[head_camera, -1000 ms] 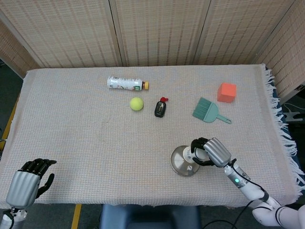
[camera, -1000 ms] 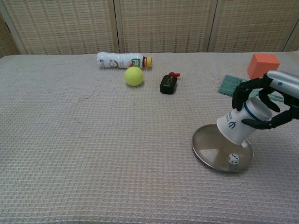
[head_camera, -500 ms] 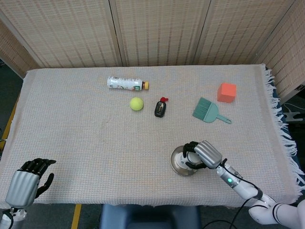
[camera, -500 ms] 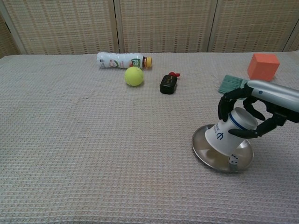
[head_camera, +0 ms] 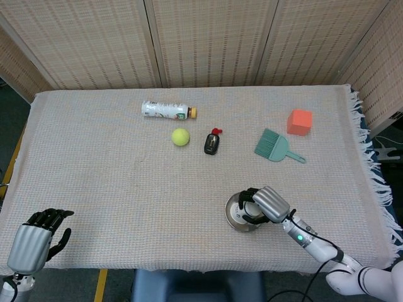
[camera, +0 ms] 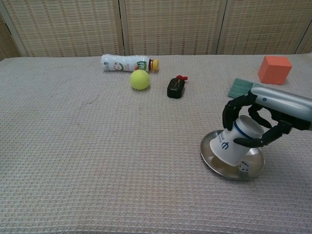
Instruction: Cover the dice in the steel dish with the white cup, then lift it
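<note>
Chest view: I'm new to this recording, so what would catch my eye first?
The right hand near the table's right front grips an upside-down white cup, tilted over the steel dish. A white die shows uncovered beside the cup's rim. Farther back lie a yellow-green tennis ball and an orange cube.

The cup (camera: 234, 145) was white with a blue band and mark; the dish (camera: 216, 163) steel-grey; the ball (camera: 140, 79) yellow-green, the block (camera: 274, 69) orange, the brush (camera: 240, 87) teal — the cloth (camera: 97, 146) beige waffle-weave.
</note>
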